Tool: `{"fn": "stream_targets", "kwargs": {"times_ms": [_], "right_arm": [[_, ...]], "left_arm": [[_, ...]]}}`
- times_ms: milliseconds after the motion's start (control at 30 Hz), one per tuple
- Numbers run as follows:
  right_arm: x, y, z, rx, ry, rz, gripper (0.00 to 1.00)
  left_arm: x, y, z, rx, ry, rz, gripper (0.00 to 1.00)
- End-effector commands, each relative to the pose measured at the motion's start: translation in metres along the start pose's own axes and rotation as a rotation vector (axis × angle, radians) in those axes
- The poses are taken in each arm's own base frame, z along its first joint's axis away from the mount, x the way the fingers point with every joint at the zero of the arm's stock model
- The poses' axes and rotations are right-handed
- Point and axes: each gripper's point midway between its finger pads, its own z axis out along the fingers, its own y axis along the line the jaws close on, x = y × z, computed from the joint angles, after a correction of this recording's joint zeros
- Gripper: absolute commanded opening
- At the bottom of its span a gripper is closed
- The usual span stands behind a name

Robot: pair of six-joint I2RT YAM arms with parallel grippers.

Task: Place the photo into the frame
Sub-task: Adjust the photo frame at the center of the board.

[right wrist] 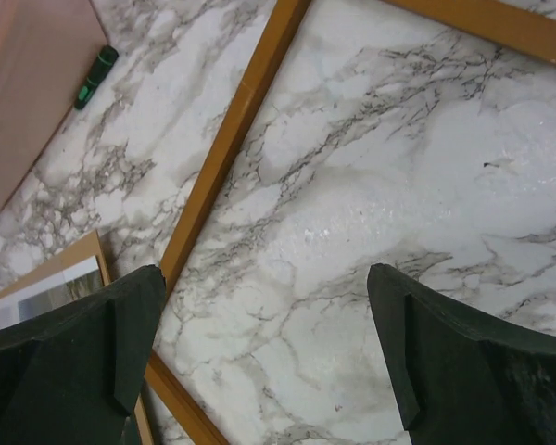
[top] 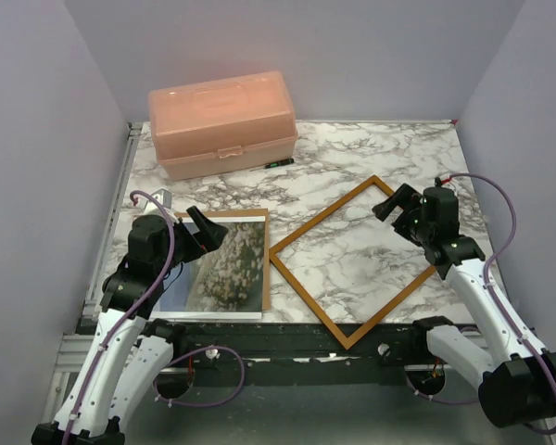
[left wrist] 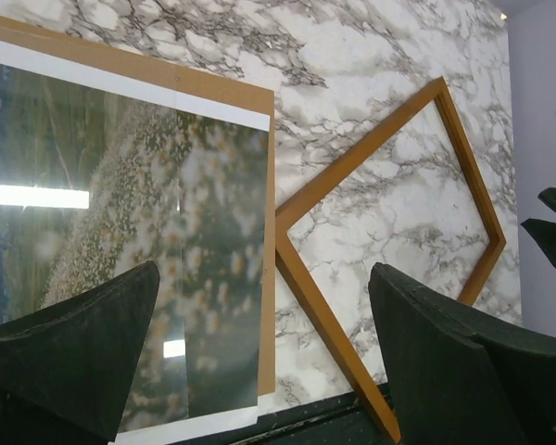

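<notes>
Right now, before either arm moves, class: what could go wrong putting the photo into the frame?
The photo lies flat on the brown backing board; the open left claw may catch the board too, or crease the paper.
The frame sits diagonal to the photo; their edges will not line up without a turn.
Its near corner overhangs the table edge; a nudge from the right claw might tip it off.
</notes>
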Motion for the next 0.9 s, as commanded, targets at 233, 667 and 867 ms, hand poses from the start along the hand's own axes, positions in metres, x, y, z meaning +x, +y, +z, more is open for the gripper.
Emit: {"fn": "stream_targets", "kwargs": {"times_ms": [233, 667, 867], "right_arm": [[0.061, 0.001, -0.004, -0.098, 0.287, -0.095, 1.0], [0.166, 0.072, -0.003, -0.229, 0.457, -0.367, 1.0], [0.231, 0.112, -0.005, -0.213, 0.443, -0.683, 0.99]], "left_arm": [[0.044, -0.003, 0.012, 0.049, 0.254, -0.011, 0.98], [0.057, 0.003, 0.014, 0.018, 0.375, 0.032, 0.98], [0.053, -0.004, 0.01, 0.041, 0.38, 0.051, 0.98]]}}
